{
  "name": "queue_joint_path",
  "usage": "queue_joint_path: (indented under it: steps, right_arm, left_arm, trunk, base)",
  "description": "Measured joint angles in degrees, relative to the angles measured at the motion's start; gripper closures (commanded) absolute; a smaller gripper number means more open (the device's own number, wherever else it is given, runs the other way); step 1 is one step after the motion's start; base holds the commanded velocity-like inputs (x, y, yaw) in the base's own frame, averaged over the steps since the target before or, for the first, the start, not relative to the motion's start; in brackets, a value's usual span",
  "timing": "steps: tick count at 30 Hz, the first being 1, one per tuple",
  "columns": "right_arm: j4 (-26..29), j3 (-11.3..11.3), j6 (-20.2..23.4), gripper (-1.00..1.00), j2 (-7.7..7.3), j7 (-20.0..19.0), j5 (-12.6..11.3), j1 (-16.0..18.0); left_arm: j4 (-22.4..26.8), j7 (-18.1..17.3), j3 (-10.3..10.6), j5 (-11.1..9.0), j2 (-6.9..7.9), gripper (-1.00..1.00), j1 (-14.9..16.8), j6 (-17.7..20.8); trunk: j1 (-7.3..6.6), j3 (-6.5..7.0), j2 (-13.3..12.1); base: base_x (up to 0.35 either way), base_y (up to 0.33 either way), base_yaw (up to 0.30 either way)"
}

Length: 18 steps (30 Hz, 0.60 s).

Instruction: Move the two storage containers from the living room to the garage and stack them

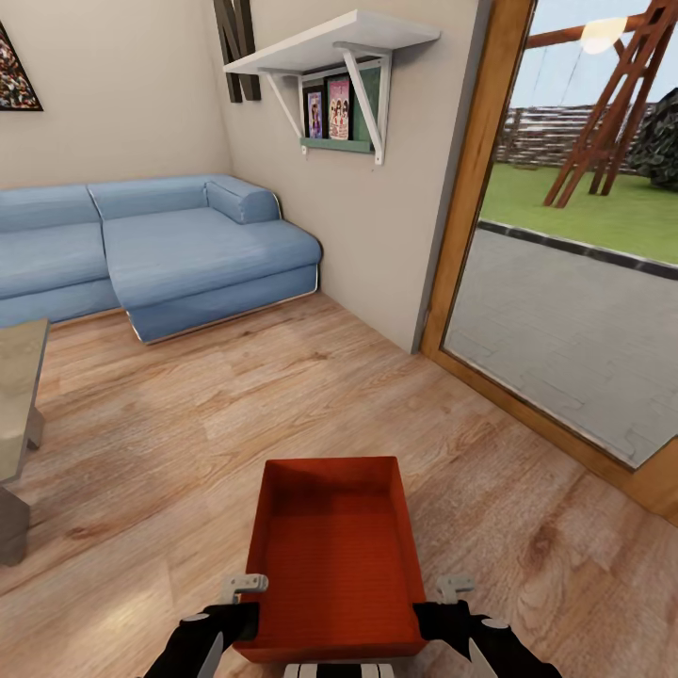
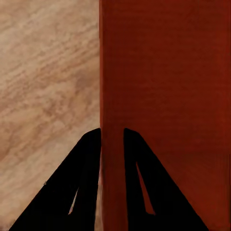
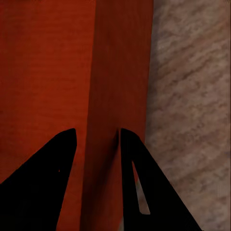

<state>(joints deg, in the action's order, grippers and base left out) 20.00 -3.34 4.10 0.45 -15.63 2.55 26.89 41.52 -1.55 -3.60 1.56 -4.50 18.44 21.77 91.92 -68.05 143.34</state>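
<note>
Container (image 1: 330, 556), orange-red and open-topped, hangs low centre in the head view, held above the wood floor (image 1: 282, 395). The left gripper (image 2: 112, 137) pinches its left wall, one finger inside, one outside; the right gripper (image 3: 96, 137) clamps the right wall the same way. Both grips bite thin walls near the rim, so a jolt could let one side slip and tip the bin. The blue sofa (image 1: 188, 245) sits at eleven o'clock, the glass door frame (image 1: 471, 207) at two o'clock; a wide turn risks clipping the frame.
</note>
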Motion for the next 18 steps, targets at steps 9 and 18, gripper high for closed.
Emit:
queue_joint_path:
  steps: [9, 18]
  right_arm:
    - [0.0, 0.01, -0.23, 1.0, 0.0, -0.03, -0.01, 0.0]
    - [0.0, 0.01, -0.23, 1.0, 0.0, 0.03, -0.06, 0.0]
  left_arm:
    - [0.0, -0.01, -0.08, -0.04, -0.07, 1.0, 0.0, -0.18]
    - [-0.09, 0.0, -0.16, -0.02, -0.06, 1.0, 0.0, -0.38]
  trunk:
    - [0.0, 0.0, 0.0]
    - [0.0, 0.0, 0.0]
  base:
    - [0.0, 0.0, 0.0]
    - [0.0, 0.0, 0.0]
